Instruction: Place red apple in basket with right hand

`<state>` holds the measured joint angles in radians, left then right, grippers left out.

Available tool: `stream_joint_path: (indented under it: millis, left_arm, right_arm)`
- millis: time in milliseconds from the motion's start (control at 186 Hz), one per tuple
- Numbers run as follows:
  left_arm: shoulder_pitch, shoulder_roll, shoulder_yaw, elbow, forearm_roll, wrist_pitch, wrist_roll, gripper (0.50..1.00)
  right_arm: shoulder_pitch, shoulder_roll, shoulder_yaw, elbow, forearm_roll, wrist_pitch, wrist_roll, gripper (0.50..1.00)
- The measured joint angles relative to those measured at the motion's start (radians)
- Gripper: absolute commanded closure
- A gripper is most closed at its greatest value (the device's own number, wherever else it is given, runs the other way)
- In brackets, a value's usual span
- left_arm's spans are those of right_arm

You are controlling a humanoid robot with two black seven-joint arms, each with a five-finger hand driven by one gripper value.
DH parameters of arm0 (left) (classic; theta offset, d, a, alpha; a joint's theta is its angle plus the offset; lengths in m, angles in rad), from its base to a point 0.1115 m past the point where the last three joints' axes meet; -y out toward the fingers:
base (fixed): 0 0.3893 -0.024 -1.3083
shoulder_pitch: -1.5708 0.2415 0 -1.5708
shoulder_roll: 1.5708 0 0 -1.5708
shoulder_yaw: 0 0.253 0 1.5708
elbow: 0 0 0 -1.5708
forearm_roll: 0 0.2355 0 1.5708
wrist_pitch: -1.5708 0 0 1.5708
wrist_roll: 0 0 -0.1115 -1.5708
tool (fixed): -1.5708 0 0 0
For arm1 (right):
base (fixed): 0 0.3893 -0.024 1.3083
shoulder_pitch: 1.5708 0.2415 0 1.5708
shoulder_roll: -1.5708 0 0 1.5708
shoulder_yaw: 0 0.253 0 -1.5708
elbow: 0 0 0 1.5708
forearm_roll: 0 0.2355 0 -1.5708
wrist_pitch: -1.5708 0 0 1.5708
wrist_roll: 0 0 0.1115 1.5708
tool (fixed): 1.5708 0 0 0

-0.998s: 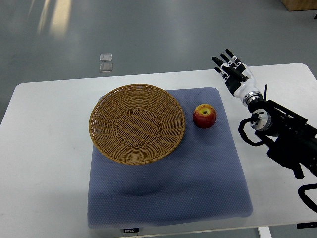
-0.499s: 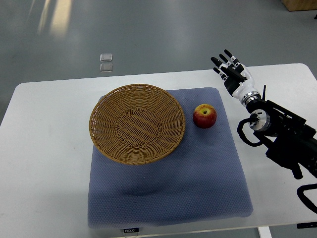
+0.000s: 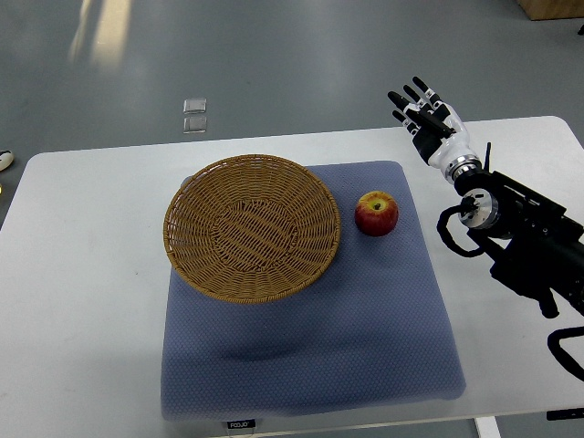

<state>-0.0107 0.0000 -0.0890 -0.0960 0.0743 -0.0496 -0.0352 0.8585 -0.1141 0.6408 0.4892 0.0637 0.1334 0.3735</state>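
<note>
A red apple (image 3: 376, 213) stands upright on the blue mat (image 3: 310, 338), just right of the round wicker basket (image 3: 252, 226). The basket is empty and rests on the mat's upper left part. My right hand (image 3: 422, 114) is open with fingers spread, raised over the table's far edge, up and to the right of the apple and well apart from it. Its black arm (image 3: 525, 246) comes in from the right edge. The left arm is out of view.
The white table (image 3: 82, 301) carries the mat. Two small clear squares (image 3: 194, 115) lie on the grey floor beyond the table's far edge. A wooden piece (image 3: 552, 8) shows at the top right corner.
My right hand has moved a little up and away from the apple, toward the table's far edge. The apple and the basket have not moved.
</note>
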Motion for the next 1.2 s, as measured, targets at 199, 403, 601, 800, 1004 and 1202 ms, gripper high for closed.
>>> stream_joint_path:
  millis: [199,403,601,800,1004,1202]
  left_arm:
    - [0.000,0.000,0.000,0.000,-0.001,0.000,0.000,0.500]
    - [0.000,0.000,0.000,-0.001,-0.001,0.000,0.000,0.500]
    - [0.000,0.000,0.000,-0.001,-0.001,0.000,0.000,0.500]
    - [0.000,0.000,0.000,-0.001,-0.001,0.000,0.000,0.500]
    - [0.000,0.000,0.000,-0.001,-0.001,0.000,0.000,0.500]
    - [0.000,0.000,0.000,-0.001,-0.001,0.000,0.000,0.500]
  right_arm:
    - [0.071,-0.018,-0.011,0.005,-0.005,-0.016,-0.007,0.576]
    - [0.113,-0.056,-0.020,0.025,-0.008,-0.025,-0.011,0.576]
    - [0.174,-0.159,-0.071,0.098,-0.104,-0.051,-0.011,0.576]
    - [0.237,-0.234,-0.159,0.120,-0.330,-0.026,-0.011,0.576]
    - [0.252,-0.358,-0.256,0.302,-0.614,0.055,-0.011,0.576]
    - [0.278,-0.444,-0.294,0.441,-0.925,0.189,-0.006,0.576]
